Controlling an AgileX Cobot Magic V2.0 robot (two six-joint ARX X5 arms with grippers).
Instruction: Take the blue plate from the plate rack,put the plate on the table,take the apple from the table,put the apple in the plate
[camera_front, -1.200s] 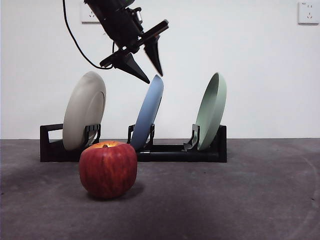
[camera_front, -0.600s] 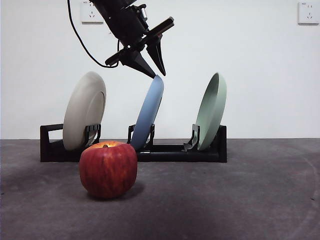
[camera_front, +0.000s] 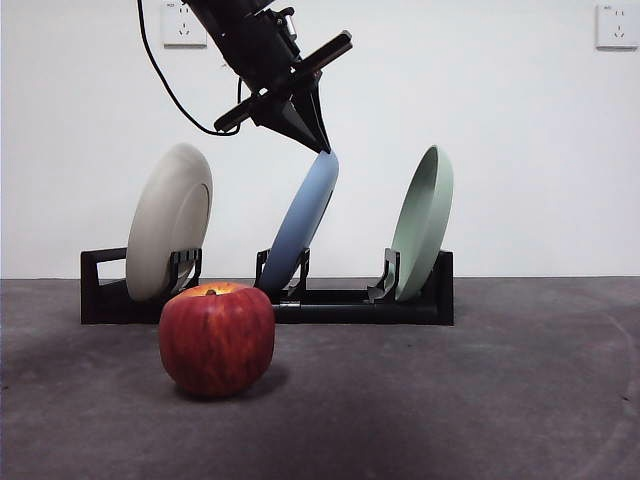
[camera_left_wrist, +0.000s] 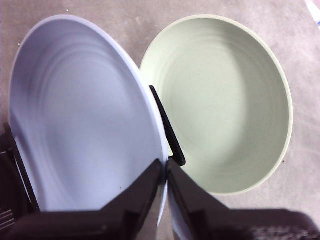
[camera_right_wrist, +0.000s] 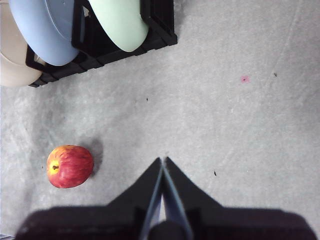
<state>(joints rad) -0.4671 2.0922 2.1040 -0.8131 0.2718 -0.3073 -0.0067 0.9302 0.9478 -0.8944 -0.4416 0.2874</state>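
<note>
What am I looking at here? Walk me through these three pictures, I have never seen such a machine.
This is a two-armed robot at a table. One picture looks level across the table; the other two come from cameras on each wrist. A black plate rack holds a cream-white plate, a blue plate and a pale green plate. A red apple sits on the table in front. The left gripper is shut on the blue plate's top rim. The right gripper, shut and holding nothing, waits above bare table.
</note>
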